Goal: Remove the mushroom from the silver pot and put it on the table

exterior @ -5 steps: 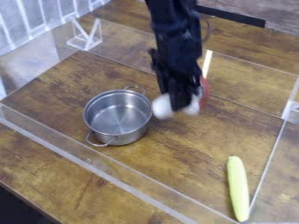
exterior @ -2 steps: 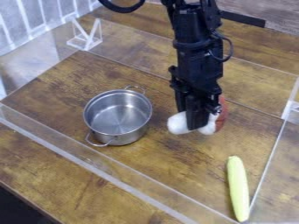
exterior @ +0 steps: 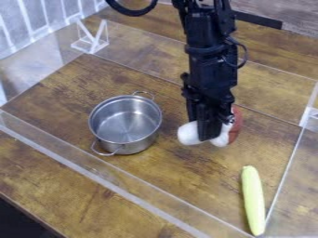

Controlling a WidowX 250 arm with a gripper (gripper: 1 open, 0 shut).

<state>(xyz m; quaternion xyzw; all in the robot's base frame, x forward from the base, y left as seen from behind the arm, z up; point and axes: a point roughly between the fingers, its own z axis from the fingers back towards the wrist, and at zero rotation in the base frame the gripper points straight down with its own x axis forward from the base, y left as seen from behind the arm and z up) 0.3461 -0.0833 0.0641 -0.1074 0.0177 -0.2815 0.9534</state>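
Note:
The silver pot stands empty at the left middle of the table. To its right, my black gripper points down and is shut on the mushroom. The mushroom's white stem sticks out to the left of the fingers and a bit of its reddish cap shows on the right. It sits low, at or just above the wood; I cannot tell whether it touches.
A long yellow-green stick toy lies at the front right. Low clear acrylic walls edge the work area. A clear stand sits at the back left.
The gripper has carried the mushroom from beside the pot's rim to the right and lower toward the table. Since the later earlier frame it has barely shifted.

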